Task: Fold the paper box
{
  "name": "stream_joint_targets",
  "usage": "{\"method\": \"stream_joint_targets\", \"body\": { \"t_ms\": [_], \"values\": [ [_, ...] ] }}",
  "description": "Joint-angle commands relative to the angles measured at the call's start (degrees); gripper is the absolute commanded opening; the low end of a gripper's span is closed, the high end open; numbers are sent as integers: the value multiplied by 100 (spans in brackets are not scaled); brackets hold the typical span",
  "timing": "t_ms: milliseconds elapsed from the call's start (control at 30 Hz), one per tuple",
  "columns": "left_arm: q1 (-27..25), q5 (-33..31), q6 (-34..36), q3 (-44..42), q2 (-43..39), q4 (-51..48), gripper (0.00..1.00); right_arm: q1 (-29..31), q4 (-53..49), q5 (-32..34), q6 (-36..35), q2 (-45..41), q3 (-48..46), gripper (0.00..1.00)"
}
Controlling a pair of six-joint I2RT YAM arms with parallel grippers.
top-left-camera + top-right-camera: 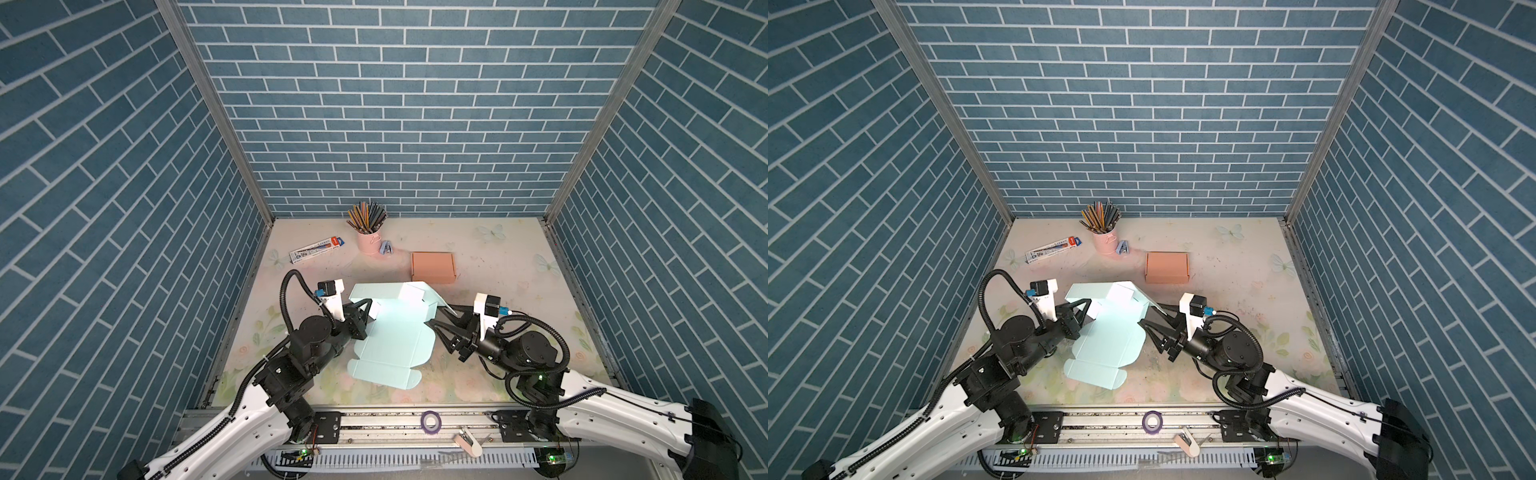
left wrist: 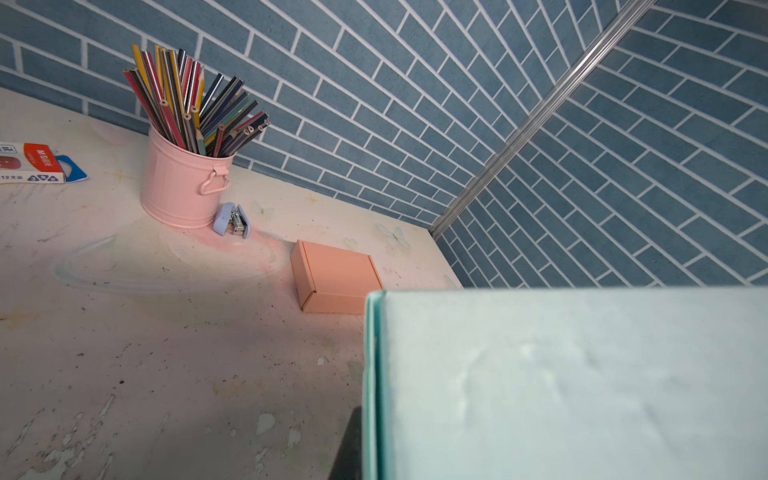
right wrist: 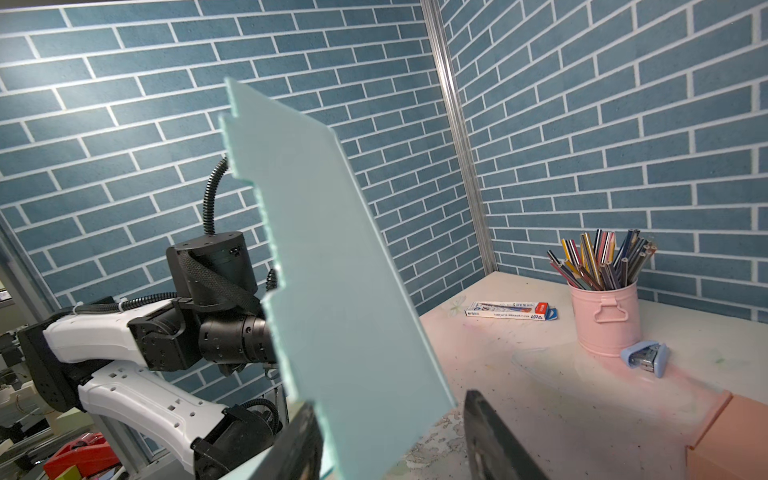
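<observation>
The paper box point(image 1: 395, 340) point(image 1: 1108, 345) is a pale teal blank held up above the table, its far end partly folded up with white inner faces showing. My left gripper point(image 1: 369, 309) point(image 1: 1086, 309) is shut on the box's raised left side wall. In the left wrist view that doubled wall point(image 2: 561, 382) fills the lower right of the frame and one dark finger point(image 2: 351, 449) lies against its edge. My right gripper point(image 1: 435, 314) point(image 1: 1146, 313) is open at the box's right side. In the right wrist view a tilted flap point(image 3: 340, 291) stands between the parted jaws, close to one finger point(image 3: 299, 444).
A folded orange box point(image 1: 433, 267) sits behind the blank. Further back stand a pink bucket of pencils point(image 1: 369, 241), a blue stapler point(image 1: 385, 248) and a pencil packet point(image 1: 318, 250). A purple tape roll point(image 1: 431, 422) lies on the front rail.
</observation>
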Motion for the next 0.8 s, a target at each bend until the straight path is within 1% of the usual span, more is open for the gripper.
{"method": "stream_joint_targets", "body": {
  "t_ms": [0,100,300,333,433,533,600,767],
  "values": [
    [26,119,-122,9,-24,275,11,-10,141,354,233,176,256,53],
    [26,130,-134,-20,-14,320,11,-8,335,315,282,348,236,49],
    [35,144,-144,-93,-18,366,11,-8,282,122,340,502,326,43],
    [35,138,-156,-105,-30,369,11,-4,288,97,336,487,315,41],
    [44,128,-157,-138,-82,362,11,-9,195,83,318,409,280,30],
    [52,103,-157,-164,-93,317,11,-13,186,-11,327,398,269,26],
    [70,95,-165,-184,-102,298,11,-8,173,-112,327,435,295,25],
    [88,100,-170,-209,-93,333,12,-8,177,-115,345,494,306,25]
  ]
}}
